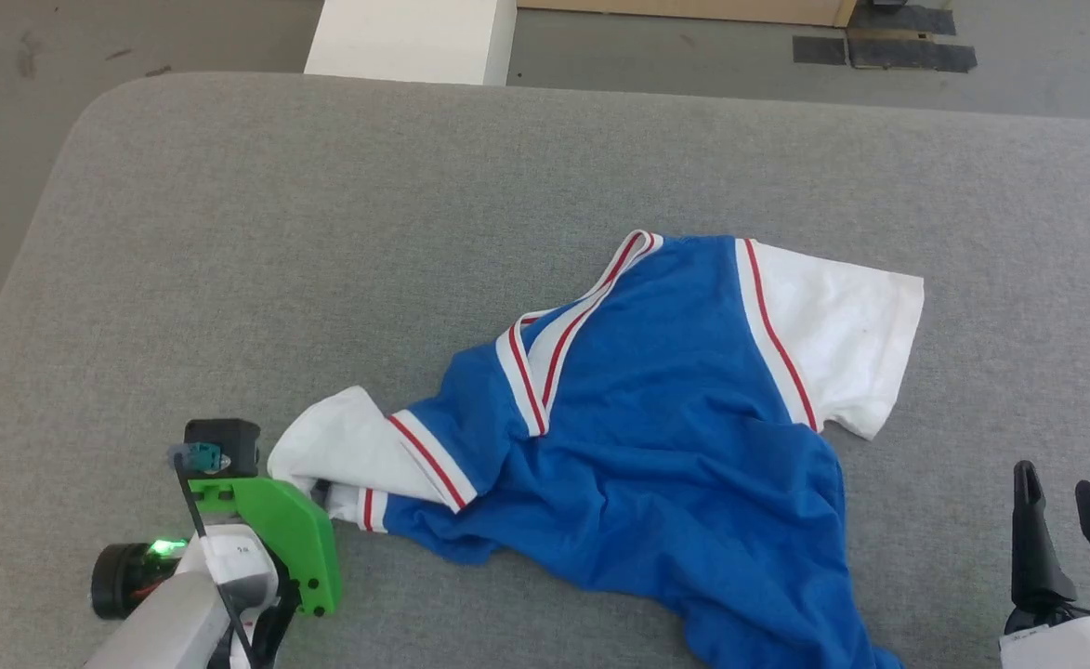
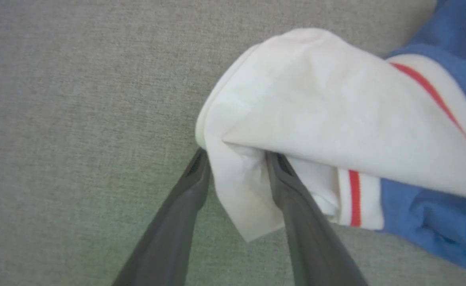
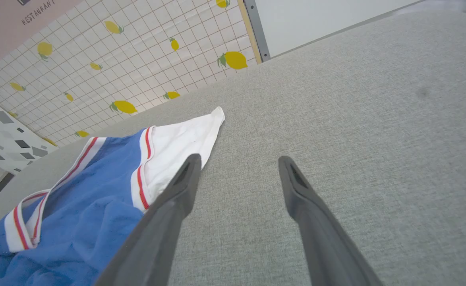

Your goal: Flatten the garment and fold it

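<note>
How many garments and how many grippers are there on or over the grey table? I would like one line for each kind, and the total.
Garment: 1
Grippers: 2, the left gripper and the right gripper
Total: 3

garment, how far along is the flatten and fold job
Done: nothing much; the garment lies crumpled on the table, only its far sleeve spread flat. In hand: the left gripper, open, straddles the bunched near sleeve; the right gripper is open over bare table. Left: flattening the body, then every fold.
</note>
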